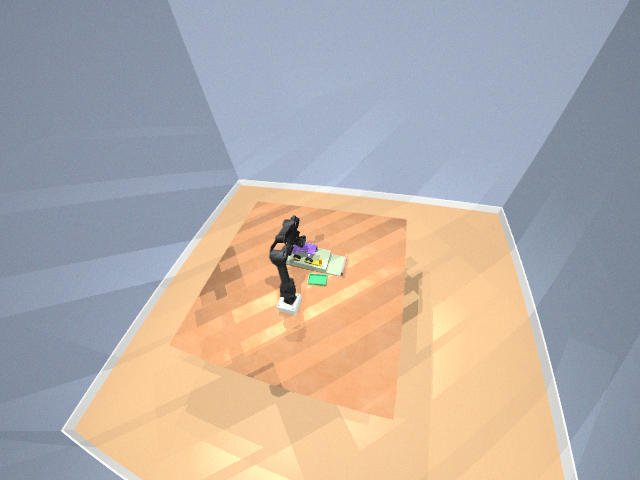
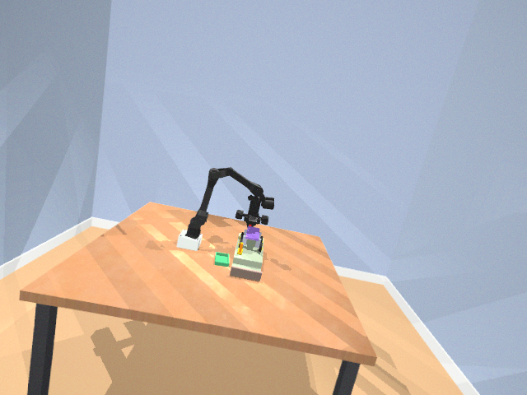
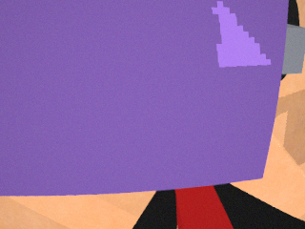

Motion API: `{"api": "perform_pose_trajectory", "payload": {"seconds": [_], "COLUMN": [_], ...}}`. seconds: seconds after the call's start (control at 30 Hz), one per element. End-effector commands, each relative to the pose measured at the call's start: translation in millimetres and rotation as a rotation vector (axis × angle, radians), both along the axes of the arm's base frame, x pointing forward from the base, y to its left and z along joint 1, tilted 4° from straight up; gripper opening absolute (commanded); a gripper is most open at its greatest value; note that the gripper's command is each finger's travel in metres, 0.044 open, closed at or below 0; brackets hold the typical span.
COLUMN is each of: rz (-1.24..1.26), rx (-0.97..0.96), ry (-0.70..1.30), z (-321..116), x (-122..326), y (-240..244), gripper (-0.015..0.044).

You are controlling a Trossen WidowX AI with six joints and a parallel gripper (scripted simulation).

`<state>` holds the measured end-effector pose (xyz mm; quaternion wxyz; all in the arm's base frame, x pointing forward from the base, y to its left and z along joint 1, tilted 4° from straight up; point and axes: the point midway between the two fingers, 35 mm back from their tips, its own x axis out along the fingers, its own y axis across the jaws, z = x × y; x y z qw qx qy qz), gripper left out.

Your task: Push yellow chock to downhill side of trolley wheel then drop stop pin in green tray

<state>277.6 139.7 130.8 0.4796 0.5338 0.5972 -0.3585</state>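
Observation:
The purple-topped trolley (image 1: 306, 249) (image 2: 253, 234) (image 3: 143, 105) stands on the pale green ramp (image 1: 337, 264) (image 2: 248, 262). The chock's orange handle (image 1: 316, 262) (image 2: 240, 248) shows at the downhill side of a near-side wheel; the views are too small to tell whether its base touches the wheel. My gripper (image 2: 249, 225) (image 3: 189, 187) is at the trolley's uphill end, shut on the stop pin's red head (image 3: 202, 212). The pin's lower part is hidden, so whether it is still seated is not visible. The green tray (image 1: 317, 280) (image 2: 221, 259) is empty.
The tray sits on the wooden table (image 1: 356, 330) (image 2: 170, 293) beside the ramp, on the side of the arm's white base (image 1: 288, 305) (image 2: 188, 241). The trolley body is right next to my fingers. The ramp's low end points away from the gripper.

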Motion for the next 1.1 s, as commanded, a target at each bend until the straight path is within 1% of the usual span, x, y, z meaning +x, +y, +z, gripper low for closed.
{"api": "perform_pose_trajectory", "payload": {"seconds": [0.0, 1.07], "rz": [-0.001, -0.001], "rx": [0.004, 0.003], "ry": [-0.005, -0.005], "z": [5.3, 28.6], "x": [-0.2, -1.3], "y": [-0.4, -5.7], "gripper": [0.0000, 0.0000]}}
